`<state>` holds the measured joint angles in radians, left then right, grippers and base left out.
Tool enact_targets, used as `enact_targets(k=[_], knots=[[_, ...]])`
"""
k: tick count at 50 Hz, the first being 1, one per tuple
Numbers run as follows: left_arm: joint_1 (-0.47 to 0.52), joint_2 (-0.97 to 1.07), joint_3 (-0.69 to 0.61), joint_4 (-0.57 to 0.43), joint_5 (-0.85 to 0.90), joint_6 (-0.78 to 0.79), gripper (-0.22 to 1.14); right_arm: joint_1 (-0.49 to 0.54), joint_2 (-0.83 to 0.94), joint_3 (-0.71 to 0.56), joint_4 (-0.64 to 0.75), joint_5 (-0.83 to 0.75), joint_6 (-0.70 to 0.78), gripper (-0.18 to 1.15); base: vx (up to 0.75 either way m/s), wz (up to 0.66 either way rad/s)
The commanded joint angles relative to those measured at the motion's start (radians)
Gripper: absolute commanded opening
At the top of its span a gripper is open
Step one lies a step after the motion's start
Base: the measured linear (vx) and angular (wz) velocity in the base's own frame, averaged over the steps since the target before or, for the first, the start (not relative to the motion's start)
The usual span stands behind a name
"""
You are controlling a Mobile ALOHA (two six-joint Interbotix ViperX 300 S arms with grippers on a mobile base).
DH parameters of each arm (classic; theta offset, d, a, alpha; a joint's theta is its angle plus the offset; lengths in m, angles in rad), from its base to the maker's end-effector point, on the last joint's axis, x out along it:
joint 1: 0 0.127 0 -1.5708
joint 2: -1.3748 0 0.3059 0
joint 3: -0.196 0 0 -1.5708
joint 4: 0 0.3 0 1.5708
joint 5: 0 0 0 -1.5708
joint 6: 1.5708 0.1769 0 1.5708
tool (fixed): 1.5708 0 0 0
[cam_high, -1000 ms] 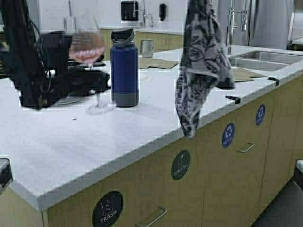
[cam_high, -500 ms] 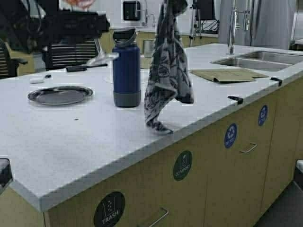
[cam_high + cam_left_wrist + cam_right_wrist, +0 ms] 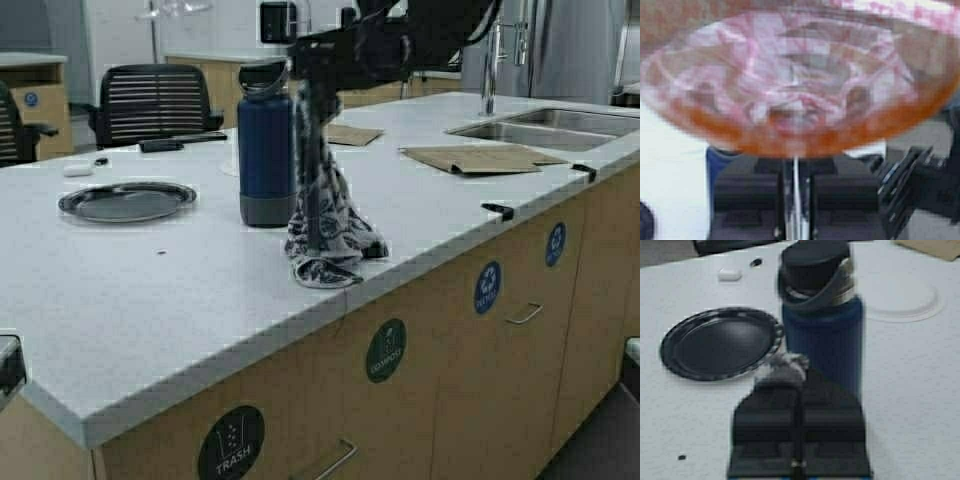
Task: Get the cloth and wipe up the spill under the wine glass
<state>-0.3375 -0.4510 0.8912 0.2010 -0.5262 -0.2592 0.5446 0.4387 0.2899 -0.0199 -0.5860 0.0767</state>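
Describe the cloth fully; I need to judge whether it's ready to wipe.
The cloth is soft, with a dark navy and pale grey leaf pattern. It hangs in a narrow drape from the right gripper, whose jaws are shut on its top. Its lower end is bunched in folds on the white counter near the front edge, right of the blue bottle and close against it. Whether the two touch cannot be told.

— Colours on the white countertop (image 3: 150,290)?
— A navy-and-pale-grey leaf-patterned cloth (image 3: 325,225) beside a dark blue bottle (image 3: 265,145); a black plate (image 3: 127,201).
— The wine glass (image 3: 795,80)?
— Pink-tinged bowl, orange at its base.
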Motion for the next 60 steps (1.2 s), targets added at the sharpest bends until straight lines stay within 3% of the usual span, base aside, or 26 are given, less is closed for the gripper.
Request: enact_targets(k=[1,22,32,41,60], knots=[[-0.003,-0.087,-0.054,-0.002,0.1,0.003,0.32,0.067,0.044,-0.069,-0.003,-0.012,0.023,0.06,0.0,0.0],[-0.003,-0.166,-0.064,-0.005,0.156,0.0,0.32,0.341,0.202,-0.144,-0.002,-0.012,0.071,0.06,0.0,0.0],[-0.003,-0.164,-0.066,-0.003,0.156,0.002,0.32,0.391,0.206,-0.184,-0.002,-0.012,0.074,0.06,0.0,0.0],[-0.003,-0.152,-0.066,-0.003,0.15,0.008,0.32,0.356,0.156,-0.133,0.003,-0.012,0.072,0.06,0.0,0.0],[-0.003,0.032,-0.038,-0.003,-0.018,0.018,0.32,0.106,0.132,0.081,0.005,-0.037,0.069,0.06,0.0,0.0]])
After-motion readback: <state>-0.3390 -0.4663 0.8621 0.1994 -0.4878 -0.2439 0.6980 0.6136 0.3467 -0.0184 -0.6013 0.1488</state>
